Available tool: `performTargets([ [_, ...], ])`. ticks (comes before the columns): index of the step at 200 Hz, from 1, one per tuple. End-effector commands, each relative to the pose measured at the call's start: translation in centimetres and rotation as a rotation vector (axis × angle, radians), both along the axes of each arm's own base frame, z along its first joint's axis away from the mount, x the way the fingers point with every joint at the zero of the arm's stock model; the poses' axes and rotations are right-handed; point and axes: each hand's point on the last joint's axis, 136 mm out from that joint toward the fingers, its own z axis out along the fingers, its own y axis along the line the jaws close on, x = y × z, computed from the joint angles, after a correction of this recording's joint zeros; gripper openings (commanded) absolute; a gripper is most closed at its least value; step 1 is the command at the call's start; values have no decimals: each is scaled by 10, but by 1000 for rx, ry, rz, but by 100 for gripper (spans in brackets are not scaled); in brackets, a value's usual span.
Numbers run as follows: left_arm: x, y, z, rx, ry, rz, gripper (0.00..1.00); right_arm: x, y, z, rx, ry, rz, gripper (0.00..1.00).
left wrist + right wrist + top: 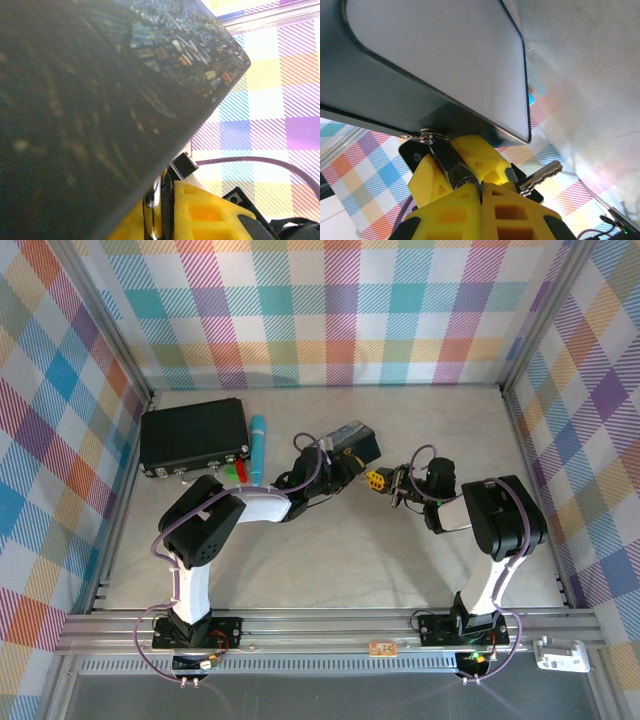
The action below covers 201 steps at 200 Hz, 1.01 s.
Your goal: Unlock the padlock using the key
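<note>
Right wrist: right gripper (462,176) pinches the key (448,160), probably light, rigid and slick; best held across its body.

Plaid cloth (330,310) in pink, teal, yellow, orange and purple squares forms the walls at the back and on both sides, framed by slanting aluminium posts (100,315) at the far corners. The table (330,560) is a plain pale beige surface, evenly lit, with only soft shadows. A ribbed aluminium rail (320,630) runs along its near edge
</note>
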Motion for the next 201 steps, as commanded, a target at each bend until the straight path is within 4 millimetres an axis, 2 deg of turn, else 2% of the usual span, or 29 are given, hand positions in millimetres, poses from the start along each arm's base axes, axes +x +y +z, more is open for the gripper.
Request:
performTargets([
  [1, -30, -40, 22, -27, -92, -183, 0, -3, 19, 58, 193, -15, 29, 0],
  [38, -24, -34, 15, 12, -115, -137, 0, 5, 11, 68, 217, -24, -61, 0],
  [66, -21, -34, 13, 36, -120, -127, 0, 8, 14, 76, 190, -96, -37, 0],
  [81, -20, -33, 13, 69, -121, -129, 0, 6, 22, 65, 118, -140, 26, 0],
  [88, -19, -34, 13, 84, -120, -130, 0, 4, 24, 54, 72, -138, 53, 0],
  [118, -17, -34, 12, 102, -104, -122, 0, -8, 21, 18, -85, -170, 93, 0],
  [173, -15, -31, -4, 115, -58, -101, 0, -12, 18, -2, -259, -253, 147, 1],
  [191, -14, -30, -8, 124, -43, -88, 0, -15, 14, -12, -335, -275, 160, 7],
  [201, -13, -30, -9, 123, -36, -83, 0, -20, 10, -20, -378, -261, 165, 15],
])
